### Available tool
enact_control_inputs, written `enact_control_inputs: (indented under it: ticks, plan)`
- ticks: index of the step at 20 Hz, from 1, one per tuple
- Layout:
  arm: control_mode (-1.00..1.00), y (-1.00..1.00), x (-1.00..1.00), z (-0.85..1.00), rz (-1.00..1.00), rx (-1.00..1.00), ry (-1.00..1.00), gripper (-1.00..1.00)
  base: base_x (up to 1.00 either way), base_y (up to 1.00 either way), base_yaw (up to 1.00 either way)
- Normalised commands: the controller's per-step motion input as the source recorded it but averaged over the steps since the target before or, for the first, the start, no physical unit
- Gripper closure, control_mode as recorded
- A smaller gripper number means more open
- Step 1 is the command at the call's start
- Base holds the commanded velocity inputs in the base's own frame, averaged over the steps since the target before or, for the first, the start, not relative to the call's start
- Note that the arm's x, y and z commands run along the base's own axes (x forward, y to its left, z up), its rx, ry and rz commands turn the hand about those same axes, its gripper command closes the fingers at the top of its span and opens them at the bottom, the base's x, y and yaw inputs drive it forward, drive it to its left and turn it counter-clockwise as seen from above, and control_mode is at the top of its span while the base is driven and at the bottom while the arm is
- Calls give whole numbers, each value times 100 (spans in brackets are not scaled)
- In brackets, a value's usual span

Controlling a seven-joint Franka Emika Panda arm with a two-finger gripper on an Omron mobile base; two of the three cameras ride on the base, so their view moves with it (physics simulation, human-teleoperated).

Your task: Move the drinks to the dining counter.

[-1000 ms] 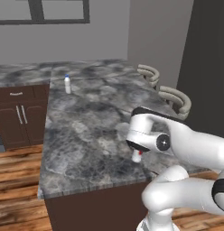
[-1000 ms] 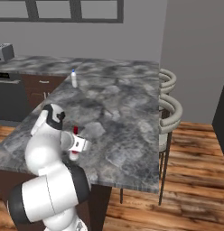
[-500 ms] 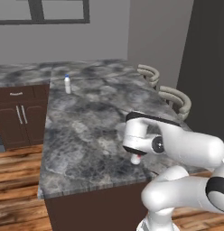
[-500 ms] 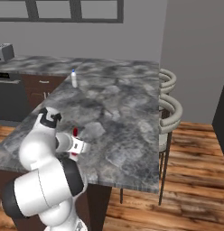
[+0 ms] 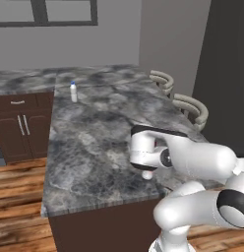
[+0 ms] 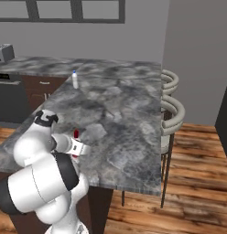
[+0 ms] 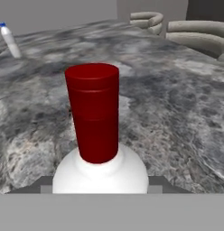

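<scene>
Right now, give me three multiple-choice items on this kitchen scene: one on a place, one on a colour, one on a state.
1. Where does the blue-capped bottle stand?
A. on a stool
B. on the dining counter, at its far end
C. on the wood floor

2. What colour is the cap of the bottle in the gripper?
A. red
B. green
C. yellow

3. How is the red-capped bottle placed?
A. lying flat on the counter
B. upside down
C. upright across the gripper, cap pointing up

Answers: 1 B, it stands upright on the marbled slab far from the arm. 2 A, the hand view shows a red cap. 3 C, the cap rises above the white shoulders in the hand view.
</scene>
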Motion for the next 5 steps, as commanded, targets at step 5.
enact_control_inputs:
  ticks: [5]
  plan:
    - [-100,8,-30,-43,-8,1,0,100,0,0,0]
